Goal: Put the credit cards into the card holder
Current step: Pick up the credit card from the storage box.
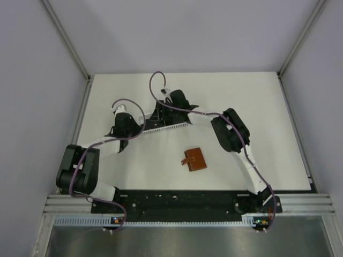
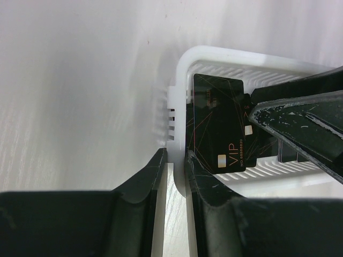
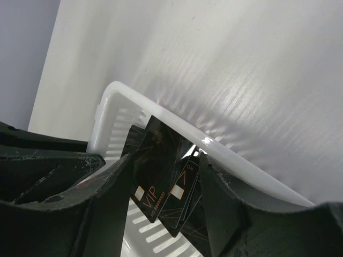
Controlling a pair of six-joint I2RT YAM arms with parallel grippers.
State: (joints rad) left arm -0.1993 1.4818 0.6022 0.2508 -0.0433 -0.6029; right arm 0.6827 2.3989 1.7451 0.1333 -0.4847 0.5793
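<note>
The white table (image 1: pixel 268 107) carries two items directly. A white slotted basket (image 1: pixel 161 127) sits at far centre. A brown card holder (image 1: pixel 195 160) lies flat nearer the front edge, well apart from it.

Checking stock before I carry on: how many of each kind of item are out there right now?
Black credit cards: 2 clearly seen, lying in the basket; more may be hidden under them
White basket: 1
Brown card holder: 1, lying on the table apart from the basket
Total: 4 seen
</note>
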